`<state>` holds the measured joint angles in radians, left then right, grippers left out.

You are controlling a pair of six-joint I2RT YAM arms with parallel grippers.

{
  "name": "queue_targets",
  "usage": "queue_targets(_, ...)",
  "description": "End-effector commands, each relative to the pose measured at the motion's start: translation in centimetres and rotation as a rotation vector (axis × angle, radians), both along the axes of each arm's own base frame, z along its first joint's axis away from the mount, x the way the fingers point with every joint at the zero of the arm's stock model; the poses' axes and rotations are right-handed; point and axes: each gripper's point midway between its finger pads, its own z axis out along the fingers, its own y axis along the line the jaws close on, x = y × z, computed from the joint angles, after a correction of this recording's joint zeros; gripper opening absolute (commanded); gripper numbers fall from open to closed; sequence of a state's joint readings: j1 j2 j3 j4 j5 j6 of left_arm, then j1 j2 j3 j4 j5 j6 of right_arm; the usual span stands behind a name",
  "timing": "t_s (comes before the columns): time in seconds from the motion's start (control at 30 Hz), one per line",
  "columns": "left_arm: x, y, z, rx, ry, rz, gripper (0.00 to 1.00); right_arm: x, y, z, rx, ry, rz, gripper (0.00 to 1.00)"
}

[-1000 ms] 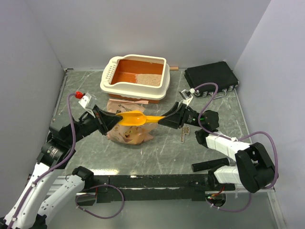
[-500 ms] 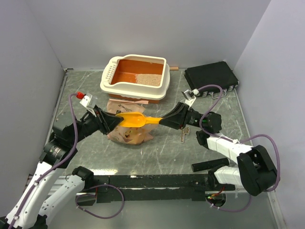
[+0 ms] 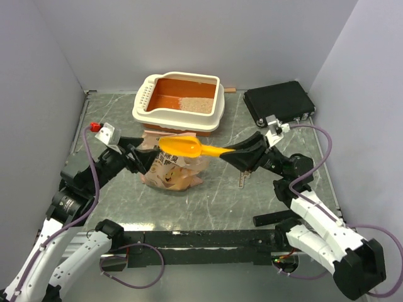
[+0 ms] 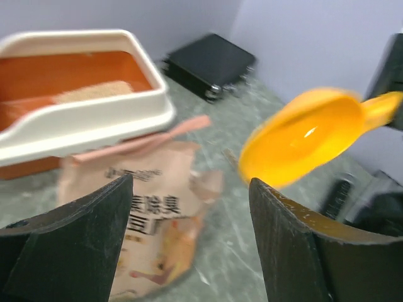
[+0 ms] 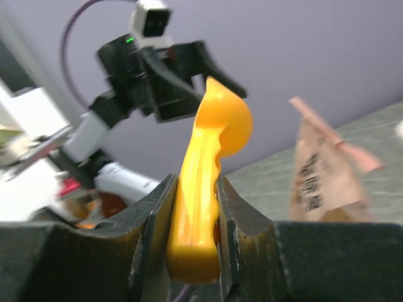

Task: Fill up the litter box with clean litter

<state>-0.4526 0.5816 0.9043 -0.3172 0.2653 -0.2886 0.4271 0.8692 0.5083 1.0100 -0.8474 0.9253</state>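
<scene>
The litter box (image 3: 150,113), orange with a cream rim, stands at the back of the table, and a patch of clean litter (image 3: 196,105) lies in its right half. The tan paper bag (image 3: 170,173) sits just in front of it. My right gripper (image 3: 233,153) is shut on the handle of an orange-yellow scoop (image 3: 181,146), holding it above the bag. In the right wrist view the handle (image 5: 203,189) is pinched between both fingers. My left gripper (image 3: 141,157) stands open left of the scoop bowl (image 4: 308,135), touching nothing. No litter shows in the bowl.
A black flat case (image 3: 280,102) lies at the back right. Grey walls close in the table on three sides. A small flat object (image 3: 243,179) lies on the marbled surface right of the bag.
My left gripper has opened, let go of the scoop bowl and drawn back to the left. The right gripper closed on the handle and lifted the scoop up and back.
</scene>
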Motion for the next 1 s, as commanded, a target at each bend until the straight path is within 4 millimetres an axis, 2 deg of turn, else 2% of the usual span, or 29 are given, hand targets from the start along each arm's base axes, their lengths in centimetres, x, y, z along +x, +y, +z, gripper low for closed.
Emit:
queue_targets(0.0, 2.8, 2.8, 0.3, 0.069, -0.061, 0.200, 0.78, 3.8, -1.2, 3.5, -0.020, -0.074, -0.260, 0.00)
queue_targets(0.03, 3.2, 3.0, 0.1, 0.073, -0.067, 0.217, 0.79, 4.9, -1.4, 3.0, -0.038, -0.033, -0.303, 0.00)
queue_targets(0.1, 4.0, 3.4, -0.5, 0.088, -0.074, 0.251, 0.79, 6.6, -1.4, 3.7, -0.077, -0.048, -0.363, 0.00)
queue_targets(0.13, 4.5, 3.4, -0.6, 0.090, -0.081, 0.265, 0.80, 7.8, -1.6, 2.9, -0.116, -0.006, -0.407, 0.00)
queue_targets(0.2, 5.9, 4.2, -1.6, 0.124, -0.064, 0.331, 0.82, 9.4, -1.5, 3.6, -0.142, -0.029, -0.454, 0.00)
queue_targets(0.23, 6.5, 5.0, -1.6, 0.133, -0.060, 0.385, 0.83, 10.3, -1.6, 2.8, -0.183, -0.002, -0.477, 0.00)
queue_targets(0.27, 6.9, 5.2, -1.5, 0.139, -0.064, 0.404, 0.83, 11.8, -1.7, 3.5, -0.205, -0.022, -0.529, 0.00)
queue_targets(0.3, 7.5, 5.2, -1.6, 0.148, -0.055, 0.420, 0.84, 12.6, -1.6, 3.3, -0.226, -0.015, -0.547, 0.00)
queue_targets(0.37, 8.3, 5.6, -1.3, 0.156, -0.055, 0.456, 0.86, 15.4, -1.7, 2.6, -0.291, 0.005, -0.616, 0.00)
queue_targets(0.5, 9.8, 5.1, -0.8, 0.182, -0.032, 0.461, 0.87, 20.3, -1.2, 0.5, -0.385, 0.044, -0.700, 0.00)
queue_targets(0.6, 10.0, 4.8, -1.1, 0.183, -0.030, 0.449, 0.87, 23.9, -1.1, -1.4, -0.441, 0.072, -0.762, 0.00)
queue_targets(0.63, 10.0, 4.8, -1.1, 0.179, -0.035, 0.446, 0.87, 25.3, -0.8, -3.1, -0.482, 0.088, -0.775, 0.00)
queue_targets(0.67, 9.8, 4.6, -1.2, 0.178, -0.042, 0.436, 0.87, 26.1, -0.8, -2.8, -0.484, 0.086, -0.789, 0.00)
queue_targets(0.7, 9.6, 4.6, -1.7, 0.174, -0.044, 0.432, 0.88, 26.6, -0.5, -3.4, -0.500, 0.099, -0.789, 0.00)
queue_targets(0.73, 9.5, 4.6, -1.7, 0.169, -0.048, 0.429, 0.88, 27.7, -0.3, -4.8, -0.537, 0.111, -0.791, 0.00)
queue_targets(0.77, 9.4, 4.6, -2.4, 0.174, -0.039, 0.424, 0.88, 28.4, -0.2, -4.1, -0.539, 0.104, -0.803, 0.00)
queue_targets(0.8, 9.3, 4.6, -2.3, 0.169, -0.042, 0.421, 0.88, 28.9, -0.1, -5.1, -0.574, 0.130, -0.801, 0.00)
queue_targets(0.9, 9.1, 4.5, -2.9, 0.177, -0.035, 0.416, 0.88, 30.7, 0.3, -6.2, -0.635, 0.146, -0.810, 0.00)
queue_targets(0.93, 9.1, 4.6, -3.1, 0.183, -0.029, 0.415, 0.88, 31.0, 0.3, -7.5, -0.674, 0.166, -0.805, 0.00)
queue_targets(0.97, 9.1, 4.6, -3.1, 0.185, -0.029, 0.415, 0.88, 31.2, 0.3, -7.3, -0.678, 0.165, -0.808, 0.00)
